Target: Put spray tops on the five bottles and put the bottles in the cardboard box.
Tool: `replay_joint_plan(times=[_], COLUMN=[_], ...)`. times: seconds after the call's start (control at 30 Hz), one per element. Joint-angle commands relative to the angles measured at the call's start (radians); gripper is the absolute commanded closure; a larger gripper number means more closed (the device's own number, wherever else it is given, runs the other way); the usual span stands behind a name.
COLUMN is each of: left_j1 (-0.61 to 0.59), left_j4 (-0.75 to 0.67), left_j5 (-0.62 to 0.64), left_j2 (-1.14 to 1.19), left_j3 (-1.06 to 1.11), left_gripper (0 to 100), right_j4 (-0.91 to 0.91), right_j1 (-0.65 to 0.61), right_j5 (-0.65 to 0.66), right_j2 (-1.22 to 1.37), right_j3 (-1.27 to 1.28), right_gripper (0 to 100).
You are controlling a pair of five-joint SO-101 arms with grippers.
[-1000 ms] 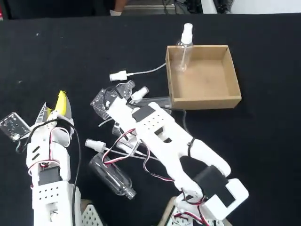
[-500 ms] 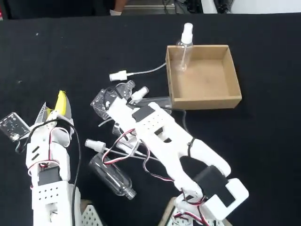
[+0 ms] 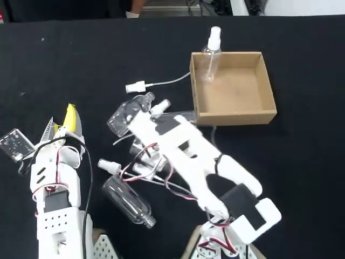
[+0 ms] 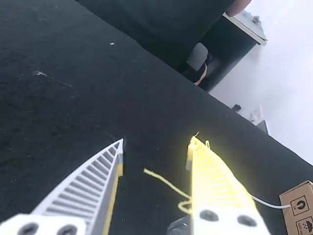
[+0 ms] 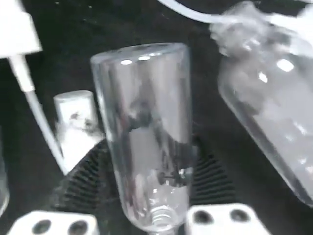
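My right gripper [image 3: 129,116] is shut on a clear, uncapped bottle [image 5: 146,132] near the table's middle; the black pads [image 5: 83,176] press on both sides of it. A second clear bottle [image 5: 264,98] lies close beside it. Another open bottle [image 3: 127,200] lies nearer the arms' bases. Loose spray tops [image 3: 108,165] lie at the back [image 3: 136,86], beside the gripper [image 3: 161,106] and to the left of the arm. One bottle with its spray top [image 3: 212,54] stands in the cardboard box [image 3: 264,116]. My left gripper [image 3: 61,116] is open over bare cloth at the left.
The black cloth covers the whole table. A small clear board [image 3: 16,144] lies at the far left. The box's corner [image 4: 299,199] and a thin white tube [image 4: 266,203] show past my left gripper [image 4: 156,147]. Thin tubes trail between the bottles and the box.
The right arm has shifted slightly, and its gripper has closed on the bottle. The left arm has kept still.
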Motion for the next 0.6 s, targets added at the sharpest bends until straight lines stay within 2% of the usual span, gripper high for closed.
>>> replay_joint_plan(times=[0.0,0.13,0.23,0.37,0.47,0.57], left_j1=[-0.010,-0.010,-0.010,-0.010,-0.010,-0.010], left_j4=[-0.017,-0.017,-0.017,-0.015,-0.014,-0.014], left_j5=[0.008,0.008,0.008,0.008,0.008,0.008], left_j2=[-0.012,-0.012,-0.012,-0.012,-0.012,-0.012], left_j3=[-0.042,-0.042,-0.042,-0.042,-0.041,-0.039], left_gripper=[79,79,79,79,79,79], right_j4=[0.103,0.373,0.562,0.695,0.655,0.555], right_j1=[0.109,0.206,0.342,0.700,0.996,1.220], right_j5=[-0.017,-0.120,-0.160,-0.101,-0.012,0.028], right_j2=[-0.188,-0.372,-0.478,-0.527,-0.506,-0.447], right_j3=[-0.059,-0.186,-0.297,-0.371,-0.349,-0.298], right_gripper=[97.7,98.5,98.5,97.9,96.9,96.2])
